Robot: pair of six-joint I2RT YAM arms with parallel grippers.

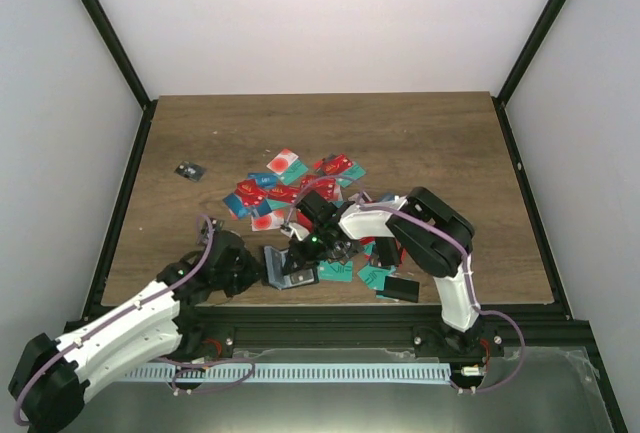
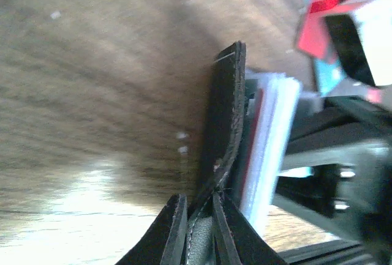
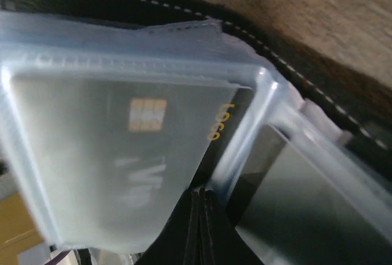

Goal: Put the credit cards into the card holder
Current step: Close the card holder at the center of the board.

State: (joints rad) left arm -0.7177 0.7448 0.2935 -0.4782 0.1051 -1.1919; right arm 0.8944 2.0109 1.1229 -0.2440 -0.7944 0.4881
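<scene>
Right now the left pincer (image 2: 197,210) pinches the black outer flap of the card holder (image 2: 224,124), which stands open on edge on the desk (image 2: 92,93), with white and red card edges showing in its pockets. On the holder's far side, the right pincer (image 3: 197,219) is pressed together, its tips at the edge of a clear pocket (image 3: 245,93) holding a dark card (image 3: 92,155). Loose credit cards (image 1: 290,185) lie scattered behind and to the right of the holder.

A robotics lab test cell: the wooden table (image 1: 420,133) mid-frame is boxed in by plain white walls (image 1: 320,13) and black frame struts (image 1: 105,28). A left arm (image 1: 120,328) and right arm (image 1: 455,283) are bolted to a metal rail (image 1: 330,325) along the bottom.
</scene>
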